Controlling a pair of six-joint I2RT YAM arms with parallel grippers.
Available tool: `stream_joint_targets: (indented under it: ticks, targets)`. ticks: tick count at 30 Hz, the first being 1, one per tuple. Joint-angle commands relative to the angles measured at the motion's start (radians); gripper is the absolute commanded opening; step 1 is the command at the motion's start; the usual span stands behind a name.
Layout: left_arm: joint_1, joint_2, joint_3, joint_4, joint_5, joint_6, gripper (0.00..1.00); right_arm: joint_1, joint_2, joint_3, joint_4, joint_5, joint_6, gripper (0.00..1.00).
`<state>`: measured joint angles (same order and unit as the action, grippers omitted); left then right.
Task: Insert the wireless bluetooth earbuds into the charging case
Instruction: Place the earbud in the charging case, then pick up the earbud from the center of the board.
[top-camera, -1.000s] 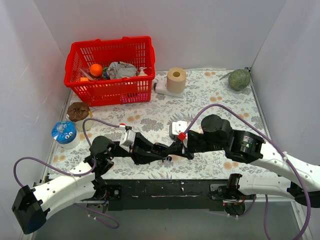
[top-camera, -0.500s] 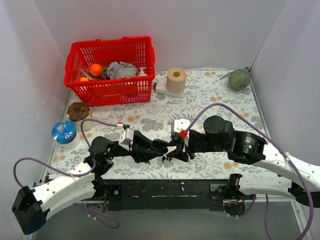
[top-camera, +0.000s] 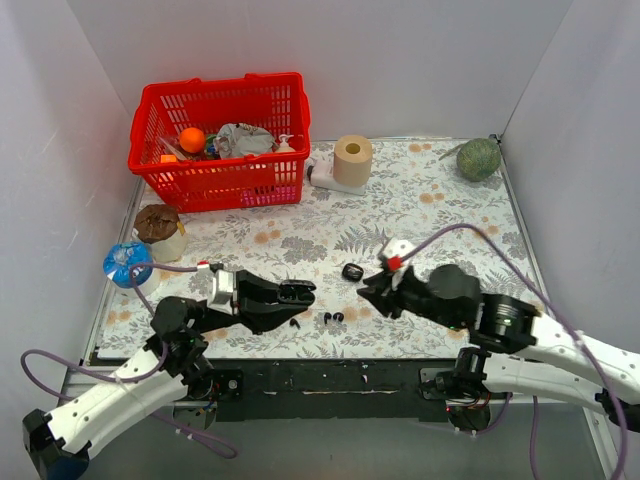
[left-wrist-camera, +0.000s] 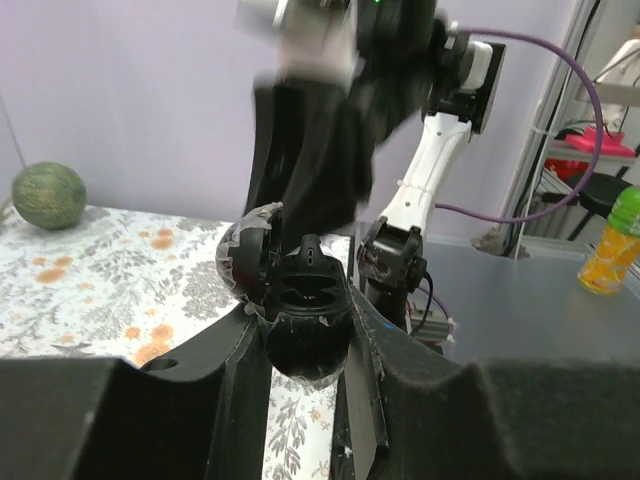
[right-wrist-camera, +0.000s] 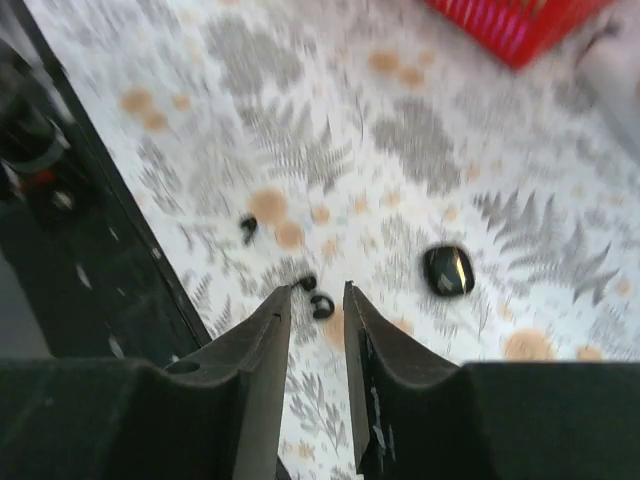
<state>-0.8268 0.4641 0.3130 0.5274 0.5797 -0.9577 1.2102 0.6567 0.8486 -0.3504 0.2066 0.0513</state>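
My left gripper (top-camera: 300, 292) is shut on an open black charging case (left-wrist-camera: 305, 310), held above the table. Its lid (left-wrist-camera: 245, 262) is tipped back and both sockets look empty. Two tiny black earbuds (top-camera: 333, 318) lie close together on the floral table between the arms. A third earbud (top-camera: 295, 322) lies under the left gripper. In the right wrist view the pair (right-wrist-camera: 320, 303) lies just beyond the fingertips and the third earbud (right-wrist-camera: 248, 229) farther left. My right gripper (top-camera: 368, 288) is open and empty above the table (right-wrist-camera: 318, 290). A second, closed black case (top-camera: 352, 271) lies beside it (right-wrist-camera: 448, 270).
A red basket (top-camera: 220, 140) of odds and ends stands at the back left, with a paper roll (top-camera: 352, 158) to its right. A green melon (top-camera: 478, 158) sits at the back right. A brown-topped cup (top-camera: 158, 225) and a blue-lidded tub (top-camera: 125, 262) stand at the left edge.
The grippers were together at the table's middle. Both have drawn apart, left to the left and right to the right, uncovering the earbuds and the closed case on the table.
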Motion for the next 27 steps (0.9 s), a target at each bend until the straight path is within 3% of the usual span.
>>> stream_joint_targets:
  ticks: [1, 3, 10, 14, 15, 27]
  targets:
    - [-0.002, -0.099, -0.009, -0.119, -0.1, 0.004, 0.0, -0.005, 0.156, -0.172, 0.082, 0.091, 0.11, 0.35]
    - [-0.002, -0.123, -0.009, -0.138, -0.095, -0.006, 0.0, -0.005, 0.205, -0.244, 0.161, 0.063, 0.131, 0.32]
    - [-0.003, -0.128, -0.012, -0.141, -0.073, -0.053, 0.0, -0.057, 0.466, -0.224, 0.238, 0.11, 0.171, 0.21]
    - [-0.003, -0.128, -0.015, -0.142, -0.069, -0.056, 0.0, -0.155, 0.518, -0.23, 0.298, -0.015, 0.177, 0.43]
    - [-0.002, -0.131, -0.017, -0.142, -0.069, -0.058, 0.0, -0.188, 0.534, -0.233, 0.306, -0.06, 0.177, 0.44]
    - [-0.002, -0.137, -0.048, -0.121, -0.069, -0.059, 0.0, -0.244, 0.652, -0.249, 0.43, -0.297, 0.167, 0.47]
